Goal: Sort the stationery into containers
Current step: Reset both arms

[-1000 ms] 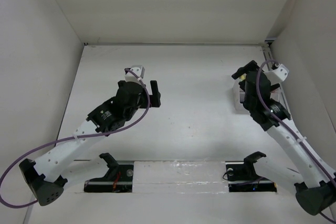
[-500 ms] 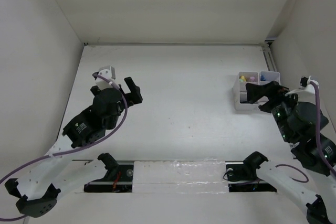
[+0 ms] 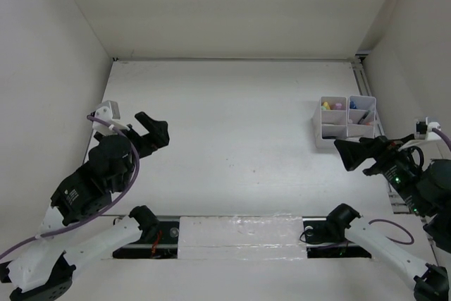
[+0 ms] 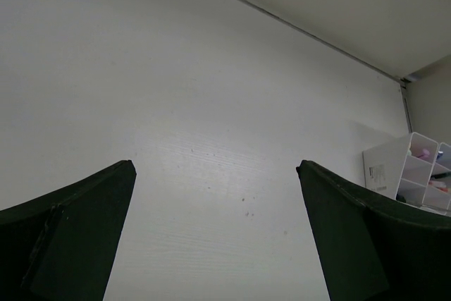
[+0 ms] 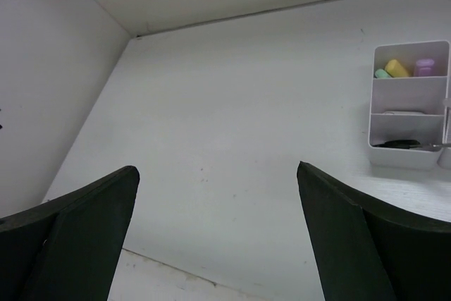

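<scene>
The containers (image 3: 328,142) are white joined bins at the table's right side. They hold stationery: yellow (image 3: 325,106) and pink marker sticks, a blue-capped bottle (image 3: 352,105) and pens. The right wrist view shows one bin row (image 5: 405,158) with green (image 5: 382,73), yellow (image 5: 397,68) and pink (image 5: 423,67) markers and black scissors (image 5: 398,144). My left gripper (image 3: 155,130) is open and empty over the table's left side (image 4: 215,166). My right gripper (image 3: 345,154) is open and empty, just nearer than the bins (image 5: 217,167).
White walls enclose the table on the left, back and right. A metal rail (image 3: 361,75) runs along the right wall behind the bins. The bins' side wall (image 4: 384,170) shows at the right edge of the left wrist view.
The right arm has drawn back toward the near edge. The left gripper moved left and up. The right gripper came off the bins to the near right, uncovering them.
</scene>
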Available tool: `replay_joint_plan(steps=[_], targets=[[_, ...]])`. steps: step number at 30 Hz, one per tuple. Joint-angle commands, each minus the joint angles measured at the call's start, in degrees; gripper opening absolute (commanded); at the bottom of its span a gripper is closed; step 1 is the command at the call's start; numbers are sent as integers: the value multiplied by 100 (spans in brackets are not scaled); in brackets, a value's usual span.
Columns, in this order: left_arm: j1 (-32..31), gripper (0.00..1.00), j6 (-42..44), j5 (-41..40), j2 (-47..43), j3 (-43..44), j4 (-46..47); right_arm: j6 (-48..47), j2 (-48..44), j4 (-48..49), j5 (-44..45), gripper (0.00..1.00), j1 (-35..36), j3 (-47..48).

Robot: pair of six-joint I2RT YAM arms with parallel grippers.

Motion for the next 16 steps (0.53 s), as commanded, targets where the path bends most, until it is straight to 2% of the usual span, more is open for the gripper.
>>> replay_joint_plan(steps=[1,16], targets=[[-19,100,-166,-30,-79,323,-221,-106,227,-491,-1,100,58,140],[-19,100,-166,-30,-299,209,-274,-27,219,-553,315,100,58,140]])
